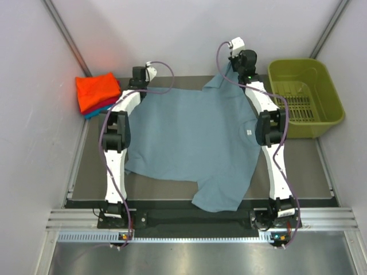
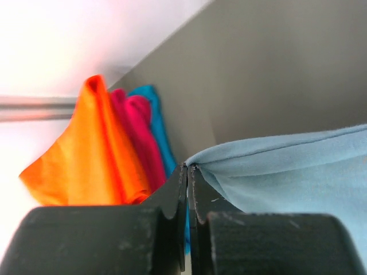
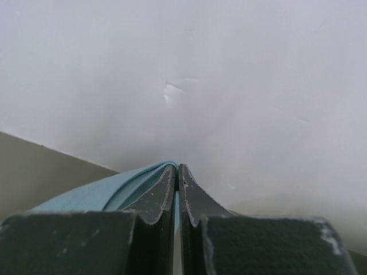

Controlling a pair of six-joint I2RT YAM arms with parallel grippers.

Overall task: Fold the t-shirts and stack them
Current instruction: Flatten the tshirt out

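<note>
Folding table, mid-task: a large dusty grey-blue short-sleeved cotton t-shirt (image 1: 189, 137) lies spread almost flat on the dark table mat (image 1: 86, 172). Its collar end points toward the right arm, and 1 sleeve trails off the near edge. The left gripper (image 2: 187, 167) has its jaws pressed together on a thin pinch of the shirt's far edge, at the hem end. The right gripper (image 3: 176, 167) is likewise clamped on a fold of the same blue cloth, at the far sleeve end, close to the back wall.

At the far-left corner of the table, well apart from the spread shirt's middle, sit 3 finished tees in a stack. A bright orange folded t-shirt (image 2: 86, 154) lies on top, with a red folded t-shirt (image 2: 135, 132) and a teal folded t-shirt (image 2: 156, 114) under it. An olive-green plastic basket (image 1: 298, 61) stands to the right of the table.

The step in hand looks like the first lengthwise fold of the last shirt, with both far corners pinched and the cloth not yet doubled over. The next move would call for both arms to lift together and carry that edge toward the near side. They would need to keep it taut and level so the fold lands straight, and the loose near sleeve will need tucking.
</note>
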